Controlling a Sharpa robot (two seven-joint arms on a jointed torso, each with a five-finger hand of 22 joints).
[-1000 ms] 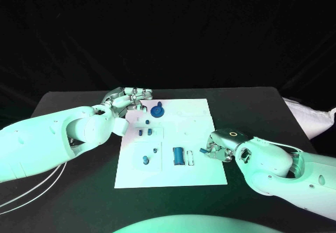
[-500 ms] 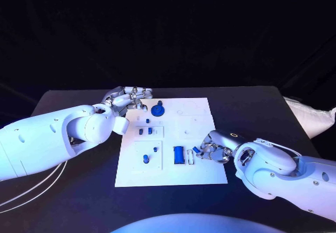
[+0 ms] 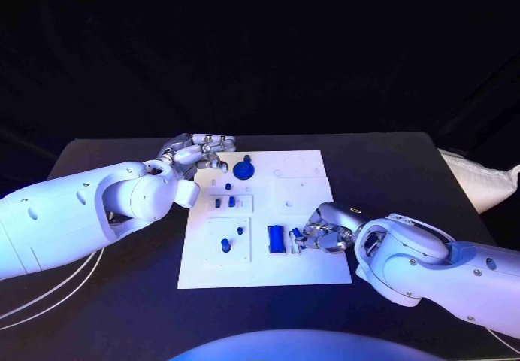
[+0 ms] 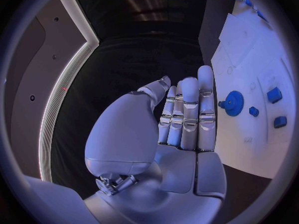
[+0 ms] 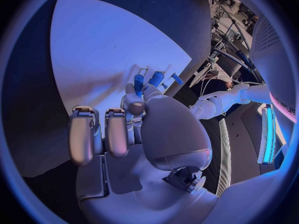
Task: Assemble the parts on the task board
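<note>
The white task board (image 3: 292,192) lies mid-table. A blue gear (image 3: 245,170) stands near its far edge, small blue parts (image 3: 225,201) sit in a recess, and another part (image 3: 225,244) lies nearer. A long blue block (image 3: 276,239) lies near the front. My right hand (image 3: 325,235) hovers just right of that block and pinches a small blue peg (image 5: 138,83) between thumb and finger. My left hand (image 3: 201,154) hovers over the board's far left corner. In the left wrist view its fingers (image 4: 187,112) are straight and hold nothing, with the gear (image 4: 234,103) beside them.
A white cloth bundle (image 3: 482,184) lies at the table's right edge. Pale cables (image 3: 54,289) hang under my left arm at the front left. My left forearm (image 3: 87,214) stretches along the board's left side.
My right hand has moved left across the board's front part with the peg, closer to the long blue block. The left hand has not moved.
</note>
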